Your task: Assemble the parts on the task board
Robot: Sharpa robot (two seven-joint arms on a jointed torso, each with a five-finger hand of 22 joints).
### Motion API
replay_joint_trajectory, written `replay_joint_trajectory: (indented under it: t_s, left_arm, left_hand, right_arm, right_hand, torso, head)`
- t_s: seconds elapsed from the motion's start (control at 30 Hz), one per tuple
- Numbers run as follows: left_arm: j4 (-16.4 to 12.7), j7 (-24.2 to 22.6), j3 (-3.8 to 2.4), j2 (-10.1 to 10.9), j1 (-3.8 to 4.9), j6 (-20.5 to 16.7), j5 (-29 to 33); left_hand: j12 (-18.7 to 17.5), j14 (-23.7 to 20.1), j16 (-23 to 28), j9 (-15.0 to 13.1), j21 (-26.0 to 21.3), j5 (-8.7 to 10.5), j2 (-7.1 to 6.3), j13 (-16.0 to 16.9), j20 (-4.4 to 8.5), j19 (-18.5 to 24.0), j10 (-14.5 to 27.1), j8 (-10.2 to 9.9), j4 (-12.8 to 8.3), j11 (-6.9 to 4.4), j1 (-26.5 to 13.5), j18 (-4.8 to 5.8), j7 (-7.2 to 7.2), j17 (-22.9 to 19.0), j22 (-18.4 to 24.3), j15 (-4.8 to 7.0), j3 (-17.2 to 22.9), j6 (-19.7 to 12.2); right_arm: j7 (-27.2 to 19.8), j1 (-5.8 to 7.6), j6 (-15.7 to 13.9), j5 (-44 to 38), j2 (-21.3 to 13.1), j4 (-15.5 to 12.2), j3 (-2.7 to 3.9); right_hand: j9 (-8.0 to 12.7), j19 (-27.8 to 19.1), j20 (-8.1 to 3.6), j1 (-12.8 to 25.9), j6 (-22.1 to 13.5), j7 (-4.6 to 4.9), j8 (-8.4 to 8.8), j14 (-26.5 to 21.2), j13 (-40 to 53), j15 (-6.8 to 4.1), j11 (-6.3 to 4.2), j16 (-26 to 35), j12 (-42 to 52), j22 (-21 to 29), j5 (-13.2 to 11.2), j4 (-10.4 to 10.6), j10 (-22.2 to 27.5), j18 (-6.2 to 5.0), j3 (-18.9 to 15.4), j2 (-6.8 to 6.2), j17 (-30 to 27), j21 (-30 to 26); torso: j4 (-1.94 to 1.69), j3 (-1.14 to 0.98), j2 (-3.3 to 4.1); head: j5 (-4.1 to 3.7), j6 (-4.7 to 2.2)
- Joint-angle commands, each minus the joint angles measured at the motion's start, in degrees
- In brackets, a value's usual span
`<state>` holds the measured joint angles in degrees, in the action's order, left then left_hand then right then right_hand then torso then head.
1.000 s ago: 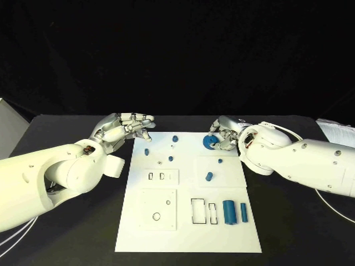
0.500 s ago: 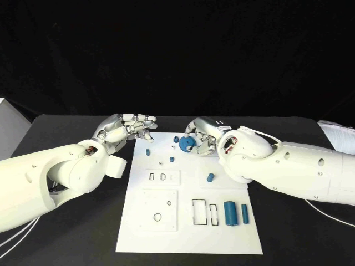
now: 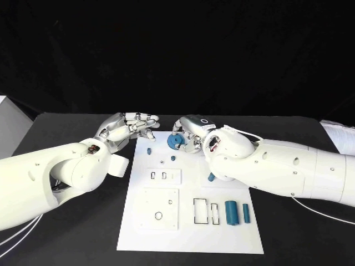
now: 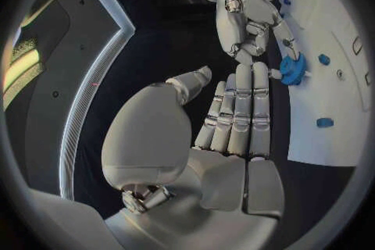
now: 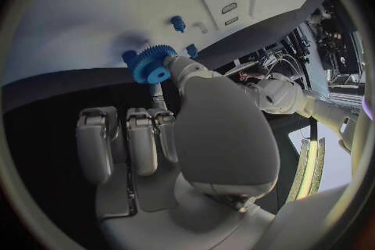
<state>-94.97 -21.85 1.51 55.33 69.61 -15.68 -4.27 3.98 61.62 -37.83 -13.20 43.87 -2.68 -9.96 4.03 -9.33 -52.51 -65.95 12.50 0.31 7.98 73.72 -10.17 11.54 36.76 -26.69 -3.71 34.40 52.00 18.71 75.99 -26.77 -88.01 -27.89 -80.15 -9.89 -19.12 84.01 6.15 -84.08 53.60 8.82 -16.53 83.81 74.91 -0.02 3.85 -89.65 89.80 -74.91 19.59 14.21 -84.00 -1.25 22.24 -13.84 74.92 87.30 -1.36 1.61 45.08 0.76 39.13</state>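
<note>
Legible markings: none are showing on the task board (image 3: 189, 221) (its outlined slots are carrying no lettering or numbers).

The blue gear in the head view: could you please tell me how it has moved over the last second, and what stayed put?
The right robot hand has carried the blue gear leftward along the far end of the task board, keeping hold of it. The left robot hand stayed at the board's far-left corner, and the two blue cylinders near the front did not move.
</note>
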Motion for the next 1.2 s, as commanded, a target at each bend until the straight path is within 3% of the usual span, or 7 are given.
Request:
replay_joint_trajectory:
  t_s: [0.03,0.27,0.53,0.87,1.2]
  left_arm:
    - [-0.10,-0.23,-0.05,-0.12,0.06,0.99,0.12]
    - [-0.06,-0.20,-0.05,-0.21,0.07,1.03,0.11]
    - [-0.02,-0.12,-0.05,-0.26,0.07,1.04,0.09]
    - [0.04,-0.10,-0.05,-0.29,0.07,1.07,0.06]
    - [0.03,-0.07,-0.05,-0.32,0.07,1.10,0.01]
  left_hand:
    - [-0.17,-0.28,-0.31,-0.05,0.19,-0.17,0.28,0.08,0.15,0.43,0.28,-0.28,0.03,-0.15,-0.13,-0.14,0.12,0.05,-0.05,-0.08,0.24,-0.35]
    - [-0.17,-0.28,-0.31,-0.05,0.19,-0.17,0.28,0.08,0.15,0.43,0.28,-0.28,0.03,-0.15,-0.13,-0.14,0.12,0.05,-0.05,-0.08,0.24,-0.35]
    - [-0.17,-0.28,-0.31,-0.05,0.19,-0.17,0.28,0.08,0.15,0.43,0.28,-0.28,0.03,-0.15,-0.13,-0.14,0.12,0.05,-0.05,-0.08,0.24,-0.35]
    - [-0.14,-0.36,-0.39,-0.09,0.43,-0.17,0.28,0.09,0.14,0.64,0.24,-0.26,-0.07,-0.18,-0.11,-0.16,0.08,0.07,-0.22,-0.06,0.30,-0.31]
    - [-0.14,-0.36,-0.39,-0.09,0.43,-0.17,0.28,0.09,0.14,0.64,0.24,-0.26,-0.07,-0.18,-0.11,-0.16,0.08,0.07,-0.22,-0.06,0.30,-0.31]
  right_arm:
    - [0.44,-0.05,0.50,-1.54,0.61,0.74,-0.04]
    - [0.37,-0.25,1.17,-1.57,1.67,1.67,-0.33]
    - [0.43,-0.74,1.63,-1.44,2.67,3.05,-0.70]
    - [0.58,-0.95,2.56,-1.43,2.78,3.86,-0.92]
    - [0.46,-1.24,3.17,-1.13,3.39,4.87,-1.11]
  right_hand:
    - [-0.05,4.31,-0.56,0.52,0.83,-0.57,-0.28,6.19,15.09,-0.40,-0.20,-0.35,0.20,-12.23,-0.33,-0.02,-6.00,0.44,0.42,-0.12,15.08,0.17]
    - [-0.05,4.36,-0.57,0.58,0.82,-0.57,-0.26,6.19,15.08,-0.40,-0.19,-0.35,0.19,-12.32,-0.43,-0.06,-5.98,0.47,0.48,-0.16,15.08,0.25]
    - [0.02,4.39,-0.56,1.05,0.61,-0.48,-0.05,6.19,14.94,-0.36,-0.12,-0.35,0.11,-12.39,-1.03,-0.19,-5.86,0.49,0.74,-0.42,15.08,0.30]
    - [0.03,4.39,-0.56,1.12,0.59,-0.47,-0.02,6.19,14.94,-0.35,-0.11,-0.35,0.10,-12.38,-1.16,-0.22,-5.86,0.48,0.79,-0.46,15.08,0.29]
    - [0.05,4.39,-0.55,1.35,0.55,-0.45,0.05,6.19,14.85,-0.33,-0.09,-0.35,0.05,-12.40,-1.46,-0.27,-5.77,0.49,0.91,-0.50,15.08,0.30]
  torso:
    - [0.11,-0.05,-0.06]
    - [0.08,-0.16,-0.01]
    - [0.01,-0.13,0.02]
    - [0.21,-0.16,-0.05]
    - [0.11,-0.16,-0.02]
  head:
    - [0.01,0.10]
    - [0.13,0.28]
    - [0.32,0.49]
    - [0.60,0.78]
    - [0.53,0.78]
